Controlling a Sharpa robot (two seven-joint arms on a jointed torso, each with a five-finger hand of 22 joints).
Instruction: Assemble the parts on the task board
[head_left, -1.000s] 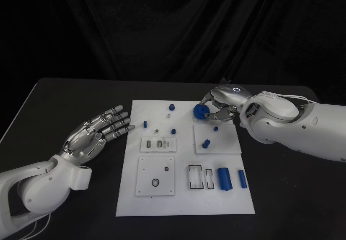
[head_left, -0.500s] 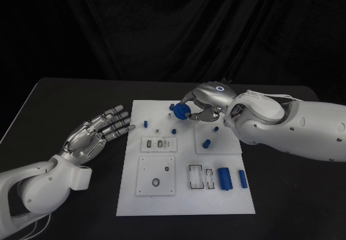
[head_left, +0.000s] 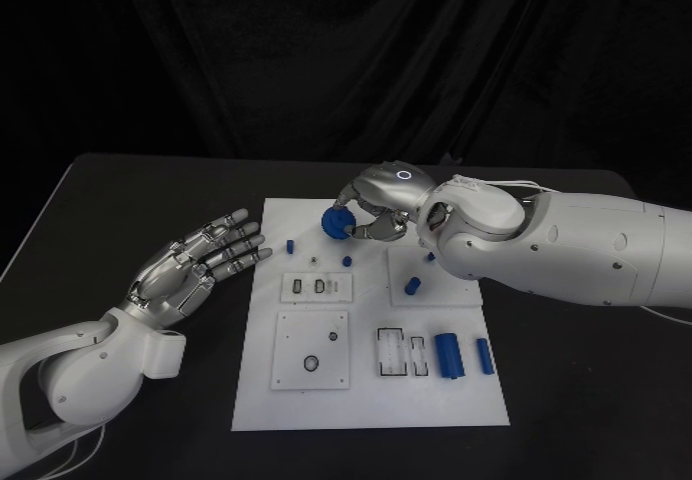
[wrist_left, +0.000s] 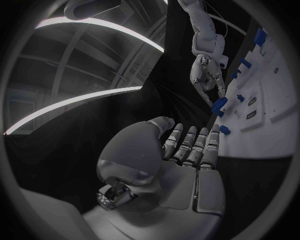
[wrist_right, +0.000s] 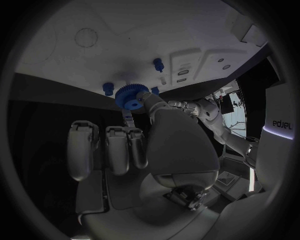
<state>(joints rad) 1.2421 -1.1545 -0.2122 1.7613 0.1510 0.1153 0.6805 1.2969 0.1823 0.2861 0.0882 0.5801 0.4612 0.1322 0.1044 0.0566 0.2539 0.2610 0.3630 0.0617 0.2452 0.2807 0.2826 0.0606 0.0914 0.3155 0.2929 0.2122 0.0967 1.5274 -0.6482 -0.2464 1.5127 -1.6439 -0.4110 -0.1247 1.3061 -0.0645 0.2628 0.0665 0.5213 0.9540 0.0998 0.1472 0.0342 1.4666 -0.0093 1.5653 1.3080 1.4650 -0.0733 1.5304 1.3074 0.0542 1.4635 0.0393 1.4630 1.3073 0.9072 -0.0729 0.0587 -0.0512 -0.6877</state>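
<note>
Head view: right hand (head_left: 378, 212) pinches the blue gear (head_left: 338, 221) above the board's (head_left: 368, 400) far edge; left hand (head_left: 195, 265) rests spread and empty beside it. Right wrist view: the gear (wrist_right: 130, 96) hangs over the pegs (wrist_right: 159, 64); best lower it level and centred.

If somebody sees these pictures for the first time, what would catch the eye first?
Probably the blue gear pinched by the right hand above the far end of the white task board. Next, the left hand, open with fingers spread, beside the board's left edge.
</note>
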